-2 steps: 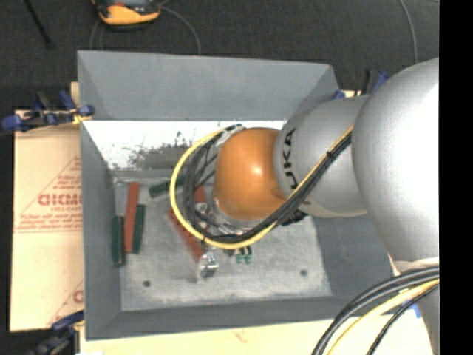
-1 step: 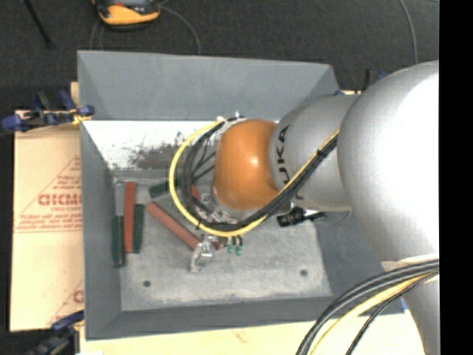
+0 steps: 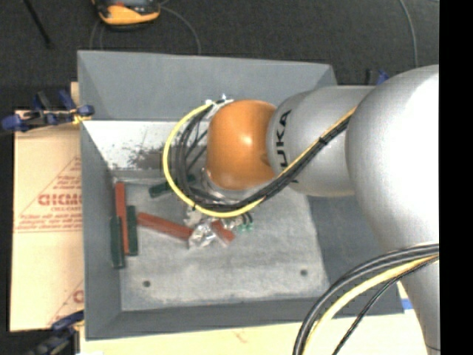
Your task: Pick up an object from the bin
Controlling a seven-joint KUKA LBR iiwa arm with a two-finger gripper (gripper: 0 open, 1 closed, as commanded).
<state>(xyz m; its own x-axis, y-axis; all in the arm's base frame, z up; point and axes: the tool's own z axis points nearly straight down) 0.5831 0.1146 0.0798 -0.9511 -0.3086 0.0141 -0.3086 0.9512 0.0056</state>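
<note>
My gripper (image 3: 202, 232) is low in the middle of the bin, mostly hidden under the arm's orange cover. Its silver tip sits at the right end of a red marker-like stick (image 3: 164, 226) that lies slanted on the floor. A short red-brown piece (image 3: 225, 234) and a small green bit (image 3: 244, 226) lie just right of the tip. A dark green stick (image 3: 159, 191) pokes out from under the cables to the upper left.
Along the left wall lie an upright red stick (image 3: 120, 204) and two green sticks (image 3: 116, 244) (image 3: 131, 231), side by side. The arm covers the bin's right and back parts. Bare floor shows along the front.
</note>
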